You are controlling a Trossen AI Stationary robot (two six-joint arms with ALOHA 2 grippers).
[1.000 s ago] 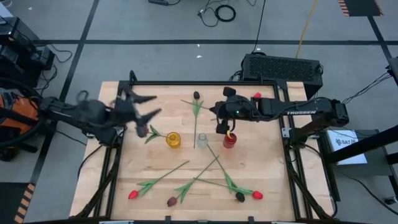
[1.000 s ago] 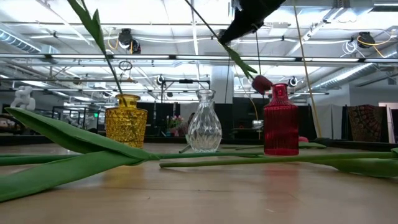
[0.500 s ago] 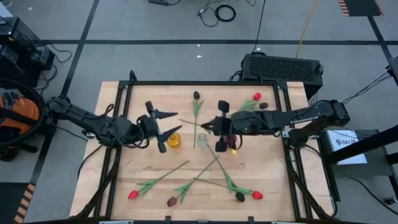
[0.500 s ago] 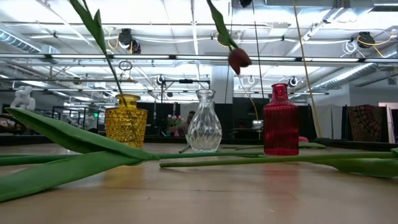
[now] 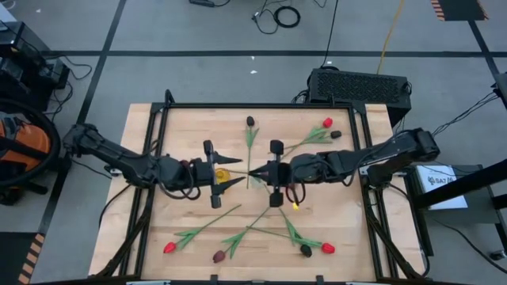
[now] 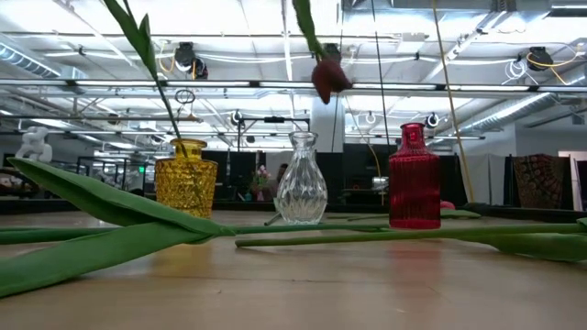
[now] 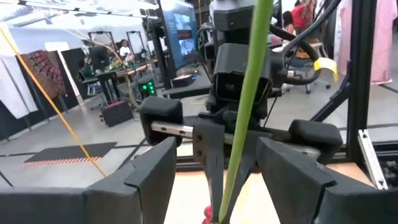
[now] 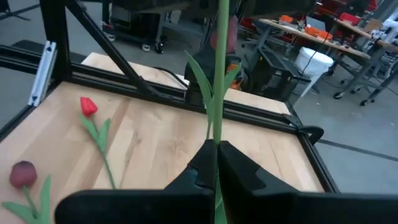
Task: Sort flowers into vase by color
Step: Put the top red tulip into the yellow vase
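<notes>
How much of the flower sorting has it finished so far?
Barely started. One stem stands in the yellow vase; the clear vase and red vase look empty. The right gripper is shut on a dark red tulip above the vases, the open left gripper facing it. Seven tulips lie on the table.

A green stem (image 7: 245, 106) runs upright between the left gripper's (image 7: 214, 177) two spread fingers (image 7: 152, 174), touching neither. Just behind the stem, the right gripper (image 7: 214, 155) faces this way, clamped on the stem. The red vase's top (image 7: 207, 216) shows by the stem's lower part.
</notes>
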